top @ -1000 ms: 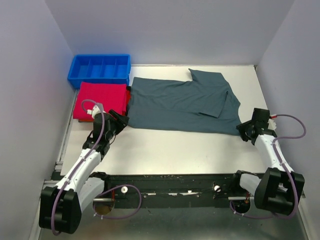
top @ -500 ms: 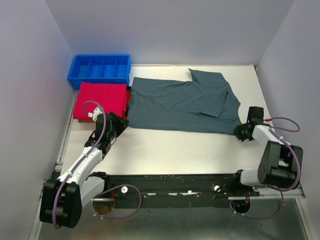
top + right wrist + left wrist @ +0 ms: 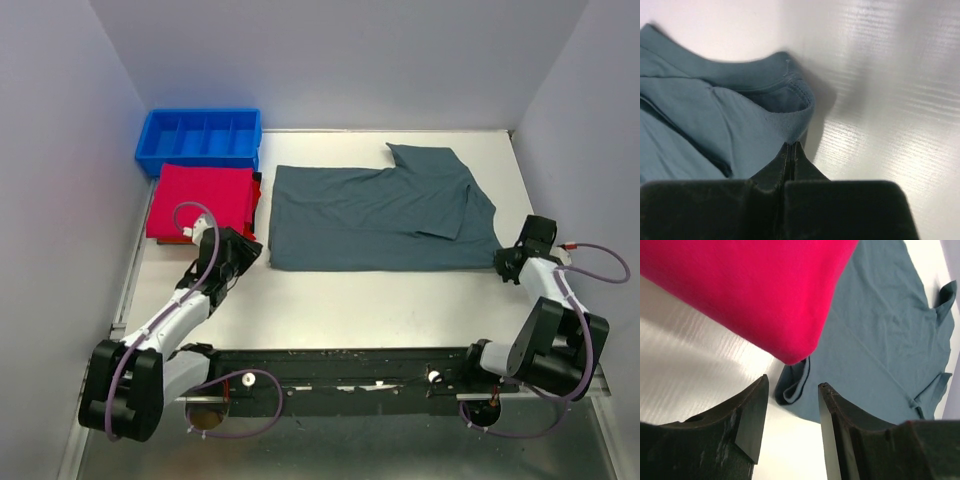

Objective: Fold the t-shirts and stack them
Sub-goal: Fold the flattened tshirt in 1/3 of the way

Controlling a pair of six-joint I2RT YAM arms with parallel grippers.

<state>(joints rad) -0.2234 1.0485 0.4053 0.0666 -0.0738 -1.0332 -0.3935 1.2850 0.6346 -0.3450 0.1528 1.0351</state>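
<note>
A grey-blue t-shirt (image 3: 380, 215) lies partly folded across the middle of the table. A folded red t-shirt (image 3: 203, 199) lies to its left. My right gripper (image 3: 508, 264) is shut on the grey-blue shirt's near right corner, and the cloth edge (image 3: 790, 125) curls over its fingertips in the right wrist view. My left gripper (image 3: 252, 256) is open and empty beside the shirt's near left corner (image 3: 792, 390), which sits just beyond its two fingers (image 3: 752, 420). The red shirt (image 3: 750, 290) fills the upper left of the left wrist view.
A blue divided bin (image 3: 200, 140) stands at the back left behind the red shirt. Grey walls close in the left, back and right. The table's front edge (image 3: 340, 348) runs above the dark rail holding the arm bases.
The right gripper has pulled the grey-blue shirt to the right, so its left edge no longer overlaps the red shirt. The left gripper came down beside the shirt's near left corner.
</note>
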